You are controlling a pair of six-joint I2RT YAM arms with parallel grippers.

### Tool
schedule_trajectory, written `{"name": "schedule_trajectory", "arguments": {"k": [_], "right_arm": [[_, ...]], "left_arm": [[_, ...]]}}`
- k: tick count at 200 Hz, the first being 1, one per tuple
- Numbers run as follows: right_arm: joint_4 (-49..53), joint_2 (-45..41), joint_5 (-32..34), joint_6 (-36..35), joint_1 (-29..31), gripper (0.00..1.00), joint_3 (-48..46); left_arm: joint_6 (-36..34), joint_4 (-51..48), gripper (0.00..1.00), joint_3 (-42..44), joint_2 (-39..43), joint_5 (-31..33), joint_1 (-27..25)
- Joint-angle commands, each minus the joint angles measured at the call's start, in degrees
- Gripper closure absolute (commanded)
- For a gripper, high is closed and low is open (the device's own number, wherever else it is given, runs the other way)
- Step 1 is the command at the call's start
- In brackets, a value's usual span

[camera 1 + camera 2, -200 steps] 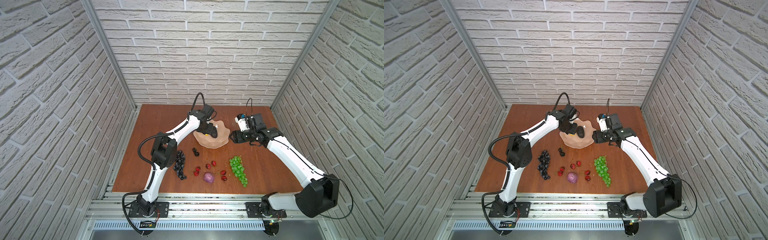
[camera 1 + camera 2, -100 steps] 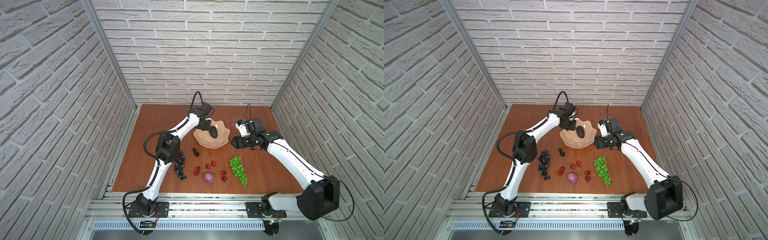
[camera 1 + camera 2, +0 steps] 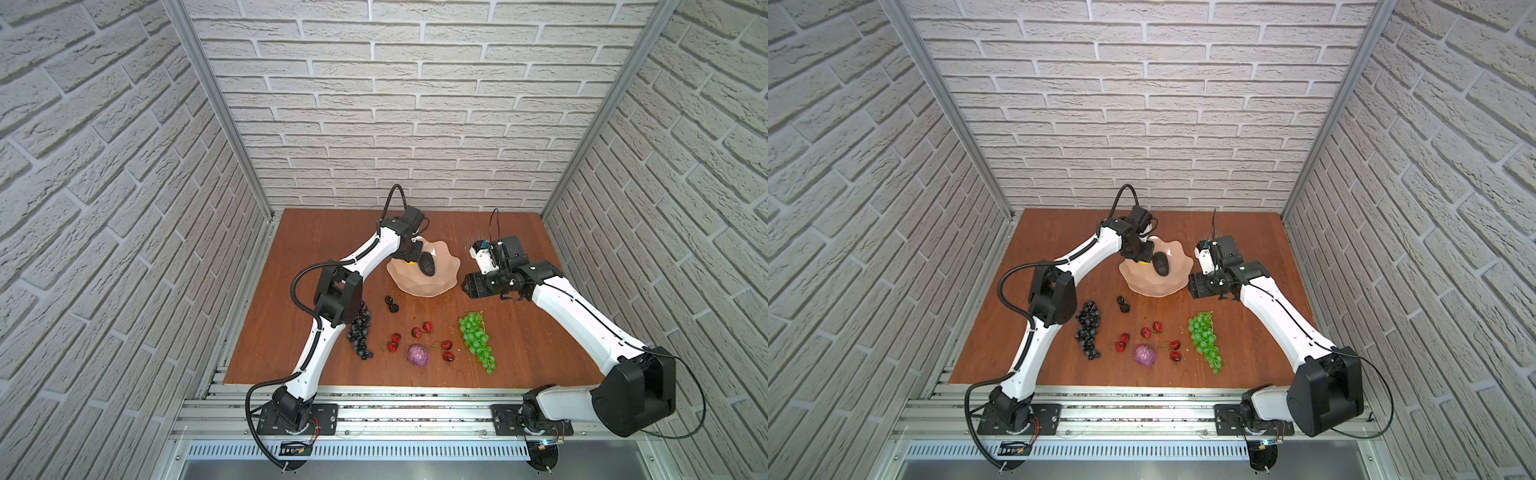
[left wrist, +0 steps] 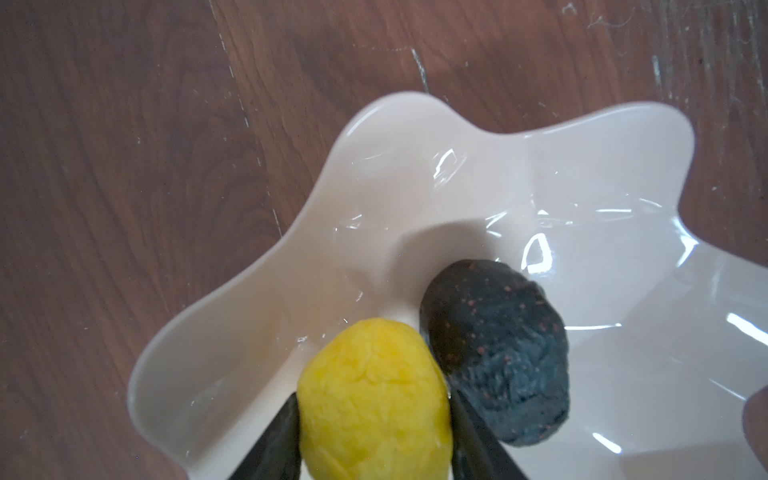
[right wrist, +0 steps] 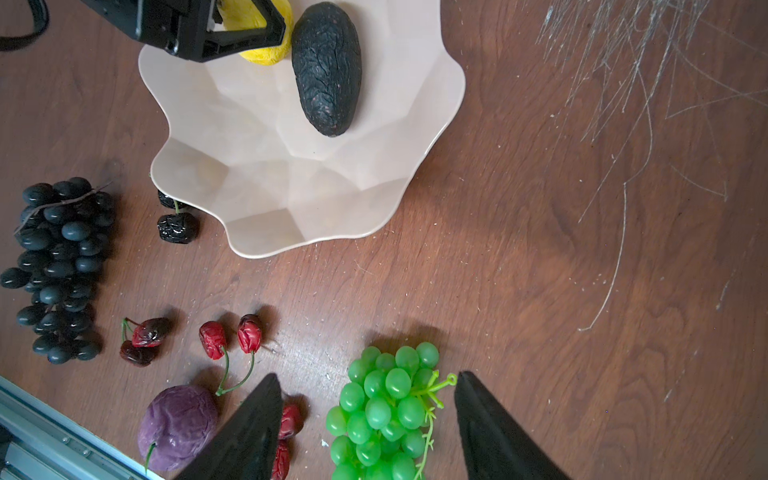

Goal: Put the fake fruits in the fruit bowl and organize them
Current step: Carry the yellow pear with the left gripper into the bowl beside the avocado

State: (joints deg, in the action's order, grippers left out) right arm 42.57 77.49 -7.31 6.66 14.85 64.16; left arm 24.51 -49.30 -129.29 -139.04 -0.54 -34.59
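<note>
Nearest to me on the table (image 3: 316, 249) lies the purple round fruit (image 3: 417, 356), with the red cherries (image 3: 417, 332) scattered in pairs close around it. To its right is the green grape bunch (image 3: 477, 340), lying lengthwise from near to far. To its left is the dark grape bunch (image 3: 360, 334), partly tucked under the left arm's elbow. A little farther in, the black cherries (image 3: 391, 304) sit just at the near-left edge of the fruit bowl (image 3: 432, 286). In the right wrist view one of them is half hidden beneath the wavy rim.

I see the right gripper (image 5: 368, 375) hanging above the table just right of the bowl. Its fingers are spread wide and released, with nothing between them.

The bowl stands toward the far middle of the table. Inside it the avocado (image 3: 427, 265) lies on its side. The lemon (image 4: 374, 357) is right beside it on the left, touching it, low against the bowl's far-left wall. My left gripper (image 4: 374, 397) reaches into the bowl there. Its fingers (image 4: 274, 436) sit against both sides of the lemon, grasping it.
</note>
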Motion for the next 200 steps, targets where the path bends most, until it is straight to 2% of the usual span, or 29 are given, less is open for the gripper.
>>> {"name": "schedule_trajectory", "arguments": {"k": [1, 23, 56, 111, 153, 200], "right_arm": [[-1.35, -0.69, 0.37, -0.62, 0.29, 0.32, -0.29], [-1.08, -1.42, 0.81, -0.65, 0.27, 0.31, 0.0], [-0.72, -1.55, 1.36, -1.0, 0.33, 0.3, -0.09], [-0.81, -3.6, -0.99, 0.05, 0.74, 0.3, 1.7], [0.16, -2.29, -1.14, -1.14, 4.28, 0.3, 4.72], [0.45, -1.56, 0.07, 2.44, 13.11, 0.3, 3.12]], "left_arm": [[0.36, 0.52, 0.43, -2.0, -1.02, -0.58, -0.57], [0.19, 0.27, 0.41, -2.38, -0.7, -0.62, -0.74], [-0.33, 0.02, 0.32, -2.58, 0.6, -0.3, -1.27], [-0.9, -2.2, 0.3, -1.12, 5.61, 1.34, -1.77], [-1.48, -0.75, 0.26, 11.98, 18.94, 0.34, -1.18], [0.77, 3.86, 0.26, 32.14, 33.89, -0.42, -0.92]]}}
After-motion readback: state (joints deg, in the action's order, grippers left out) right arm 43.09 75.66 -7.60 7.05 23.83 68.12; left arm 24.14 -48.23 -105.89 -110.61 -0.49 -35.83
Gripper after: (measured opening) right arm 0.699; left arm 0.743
